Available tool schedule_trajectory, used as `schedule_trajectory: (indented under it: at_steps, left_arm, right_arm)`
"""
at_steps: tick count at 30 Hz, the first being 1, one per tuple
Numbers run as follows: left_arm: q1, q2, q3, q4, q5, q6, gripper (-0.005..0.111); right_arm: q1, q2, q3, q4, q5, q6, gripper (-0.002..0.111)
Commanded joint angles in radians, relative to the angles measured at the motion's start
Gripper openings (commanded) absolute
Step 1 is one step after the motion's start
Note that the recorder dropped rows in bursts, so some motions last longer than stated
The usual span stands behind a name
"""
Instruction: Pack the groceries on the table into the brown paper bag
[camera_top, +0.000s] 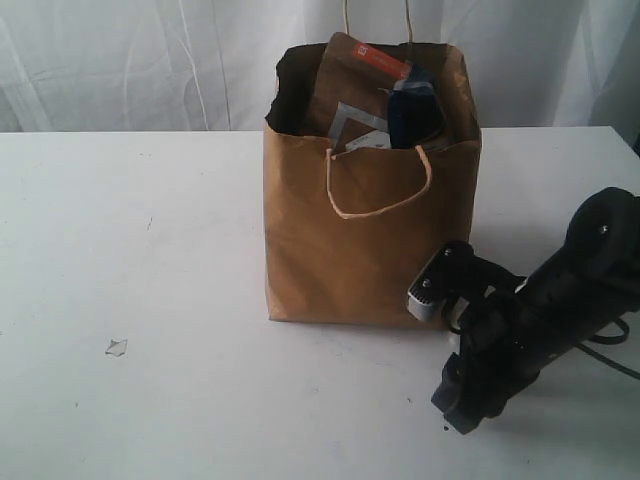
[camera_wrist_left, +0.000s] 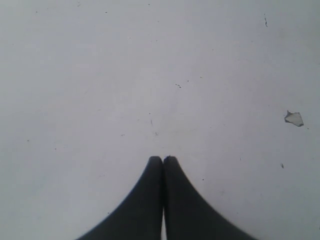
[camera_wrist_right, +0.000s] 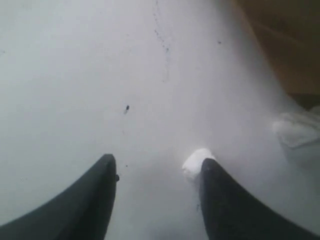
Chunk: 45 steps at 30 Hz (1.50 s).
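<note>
Brown paper bag (camera_top: 365, 250) stands packed at centre frame on the table (camera_top: 150, 240).
Brown foil pouch (camera_top: 335, 85) pokes from its top; right gripper (camera_wrist_right: 157, 167), lower right in the exterior view, is spread and empty; left gripper (camera_wrist_left: 163, 160) is clenched on nothing.

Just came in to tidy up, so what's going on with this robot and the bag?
The two-armed robot is packing groceries into the brown paper bag, which stands upright on the table. A brown foil pouch and a dark packet stick out of its top; on the tabletop lie a crumpled white thing by the bag, a small white piece and a tiny flake. The right gripper hangs low beside the bag, jaws apart and empty. The left gripper is over bare table, jaws shut on nothing.
</note>
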<state>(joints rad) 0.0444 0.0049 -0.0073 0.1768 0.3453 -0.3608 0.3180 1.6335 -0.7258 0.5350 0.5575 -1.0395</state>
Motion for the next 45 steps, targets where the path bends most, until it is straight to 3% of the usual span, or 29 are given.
schedule_trajectory:
  at_steps: [1, 18, 30, 39, 45]
  left_arm:
    - [0.003, -0.005, 0.007, 0.000, 0.039, -0.001, 0.000]
    - [0.003, -0.005, 0.007, 0.000, 0.039, -0.001, 0.000]
    - [0.003, -0.005, 0.007, 0.000, 0.039, -0.001, 0.000]
    - [0.003, -0.005, 0.007, 0.000, 0.039, -0.001, 0.000]
    - [0.003, -0.005, 0.007, 0.000, 0.039, -0.001, 0.000]
  right_arm:
    - [0.001, 0.019, 0.006, -0.025, -0.028, -0.010, 0.048]
    - [0.001, 0.033, 0.006, -0.046, -0.050, -0.003, 0.028]
    - [0.001, 0.033, 0.006, -0.189, 0.009, 0.241, 0.007]
    - [-0.001, 0.018, 0.002, -0.220, 0.024, 0.311, 0.007]
    - [-0.043, 0.003, -0.040, -0.220, 0.128, 0.348, 0.007]
